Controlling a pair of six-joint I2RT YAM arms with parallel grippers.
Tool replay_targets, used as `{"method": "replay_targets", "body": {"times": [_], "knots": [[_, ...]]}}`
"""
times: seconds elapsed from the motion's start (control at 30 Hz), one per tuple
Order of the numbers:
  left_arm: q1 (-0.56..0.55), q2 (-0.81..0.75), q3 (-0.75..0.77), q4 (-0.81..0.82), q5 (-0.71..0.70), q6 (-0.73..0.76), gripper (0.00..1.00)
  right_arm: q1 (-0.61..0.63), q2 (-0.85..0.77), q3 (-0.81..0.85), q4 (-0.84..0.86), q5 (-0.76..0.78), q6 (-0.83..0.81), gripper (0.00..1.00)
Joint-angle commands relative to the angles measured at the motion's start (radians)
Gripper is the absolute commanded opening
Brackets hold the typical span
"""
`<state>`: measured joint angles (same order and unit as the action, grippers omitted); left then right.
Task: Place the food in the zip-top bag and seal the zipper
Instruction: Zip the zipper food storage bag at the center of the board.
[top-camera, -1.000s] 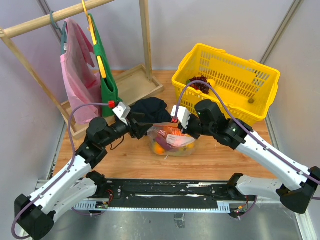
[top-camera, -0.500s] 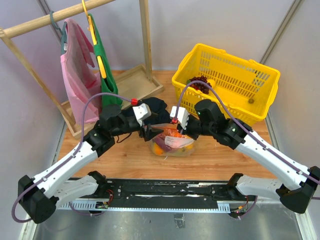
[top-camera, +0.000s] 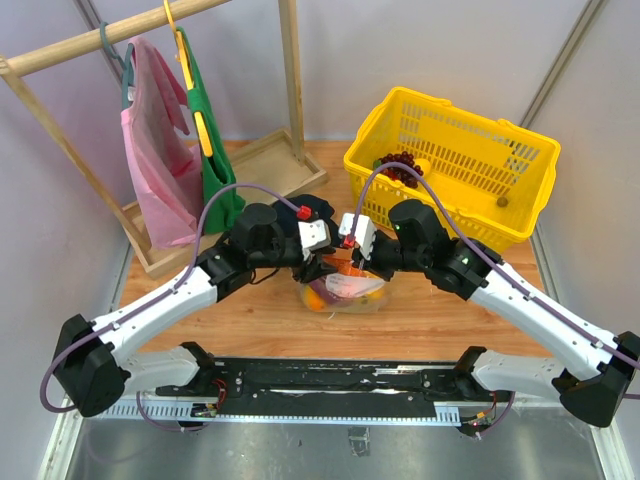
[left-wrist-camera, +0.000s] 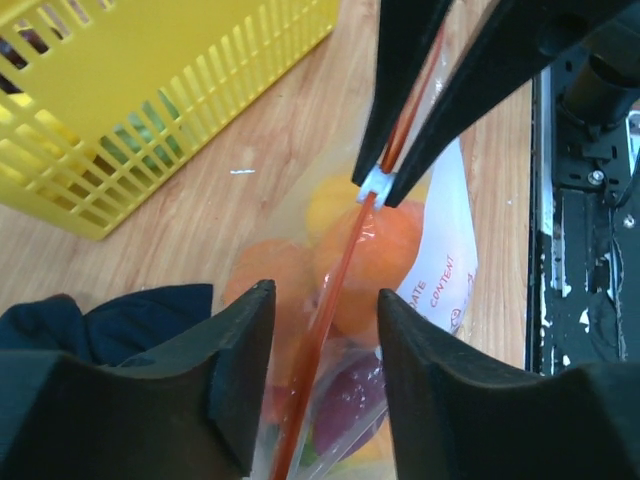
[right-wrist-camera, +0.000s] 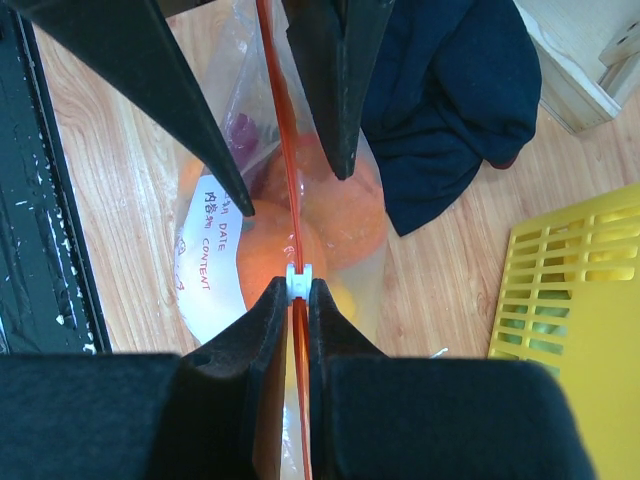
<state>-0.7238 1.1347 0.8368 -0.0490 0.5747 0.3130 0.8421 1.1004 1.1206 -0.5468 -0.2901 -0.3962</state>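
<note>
on the near side of the zip-top bag (top-camera: 345, 292) the table (top-camera: 250, 315) is bare wood up to the dark rail (top-camera: 330, 380) where the arms are bolted, so there is room to draw back that way. the bag sits mid-table with the food (left-wrist-camera: 375, 255) inside it: an orange, something yellow and a purple piece show through the plastic, so loading looks done and sealing is what is left. the zipper (right-wrist-camera: 283, 180) runs taut along the top of the bag as one orange-red line. the right end effector (right-wrist-camera: 298, 284) is clenched on it at a small white clip, while the left end effector (left-wrist-camera: 322, 296) stands released, its fingers straddling the strip without touching it. whether the strip is pressed together along its length i cannot tell. both end effectors crowd above the bag, so room along the strip is tight. just beyond the bag lies a dark cloth (right-wrist-camera: 450, 110). farther off, beyond and right of the bag, the yellow basket (left-wrist-camera: 150, 90) walls that side; beyond and left, a wooden rack (top-camera: 265, 170) does likewise.
</note>
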Motion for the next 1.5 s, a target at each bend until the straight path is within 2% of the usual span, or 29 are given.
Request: {"method": "replay_targets", "body": {"times": [0.0,0.03,0.07,0.1,0.23,0.7,0.97,1.17,1.33,1.47], "knots": [[-0.024,0.013,0.039,0.008,0.032,0.023,0.39,-0.017,-0.015,-0.005,0.032,-0.019,0.014,0.01],[-0.025,0.013,0.040,0.010,0.029,0.018,0.26,-0.016,-0.017,-0.004,0.029,-0.016,0.014,0.01],[-0.025,0.012,0.039,0.014,0.019,0.013,0.05,-0.015,-0.020,-0.004,0.025,-0.010,0.014,0.01],[-0.026,0.008,0.039,0.014,0.009,0.005,0.01,-0.015,-0.024,-0.005,0.020,-0.001,0.015,0.01],[-0.026,-0.032,0.020,0.019,-0.025,-0.014,0.00,-0.016,-0.042,-0.012,-0.008,0.056,0.019,0.01],[-0.026,-0.221,-0.072,-0.015,-0.285,-0.120,0.00,-0.018,-0.127,-0.069,-0.121,0.359,0.055,0.01],[-0.026,-0.282,-0.103,-0.029,-0.281,-0.176,0.00,-0.051,-0.178,-0.105,-0.146,0.481,0.100,0.01],[-0.026,-0.271,-0.120,-0.015,-0.259,-0.205,0.00,-0.066,-0.174,-0.105,-0.120,0.424,0.122,0.01],[-0.026,-0.209,-0.132,0.076,-0.205,-0.303,0.00,-0.070,-0.153,-0.125,-0.032,0.382,0.155,0.01],[-0.026,-0.119,-0.137,0.113,-0.280,-0.360,0.00,-0.081,-0.099,-0.152,0.085,0.418,0.189,0.01]]}}
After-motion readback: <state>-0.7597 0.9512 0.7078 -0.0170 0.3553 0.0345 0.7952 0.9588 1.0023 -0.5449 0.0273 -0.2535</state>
